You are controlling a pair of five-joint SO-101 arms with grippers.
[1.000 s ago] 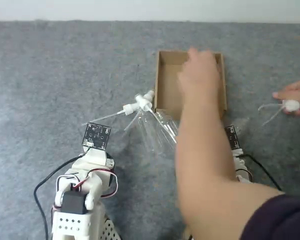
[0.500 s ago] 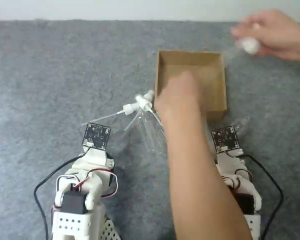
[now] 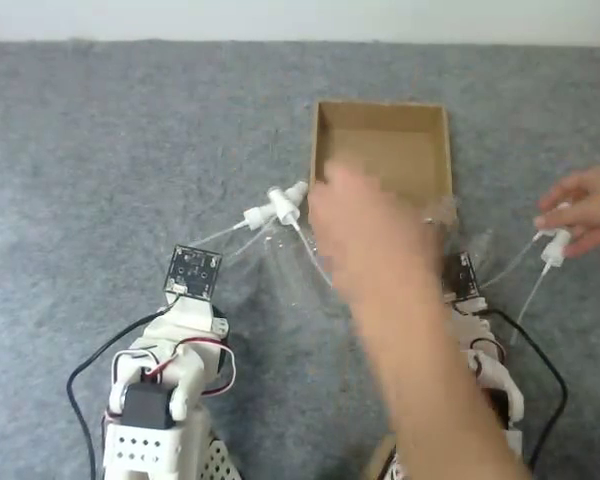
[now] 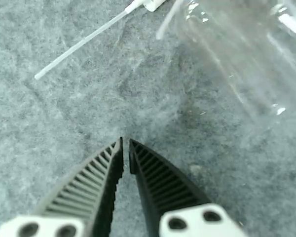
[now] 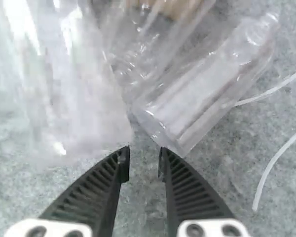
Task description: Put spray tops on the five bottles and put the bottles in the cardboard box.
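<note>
Currently the open brown cardboard box (image 3: 380,150) sits on the grey felt-like surface (image 3: 100,130), and everything else is logged against it.

- Clear plastic bottles (image 3: 300,275) lie on their sides off the box's near-left corner. A cluster of white spray tops with thin dip tubes (image 3: 280,205) rests just beside the box's left wall.
- A person's blurred hand (image 3: 365,235) is over the box's near edge, with the forearm crossing the right arm (image 3: 485,355). A second hand (image 3: 590,205), well to the right of the box, holds another white spray top (image 3: 552,245).
- Left fingers (image 4: 101,177): pressed almost together, holding nothing, low over bare surface on the near-left side of the box. One bottle lies just ahead of them.
- Right fingers (image 5: 106,182): narrowly parted, empty, with an uncapped bottle (image 5: 207,89) touching or nearly touching their tips.

Judgement: capping and boxing both look to be largely ahead.

Risks from here:
- Any move by the right arm could strike the forearm lying across it.
- Fingers this narrow would shove a bottle if they advanced before widening, and a round bottle on its side would likely roll.
- The bottles look thin-walled and slick, so an off-centre pinch could squirt one out or dent it.
- The dip tubes are long and limp. One could catch on a neck rim and bend instead of threading in.
- The box looks light, so a bump against its wall could slide it.
</note>
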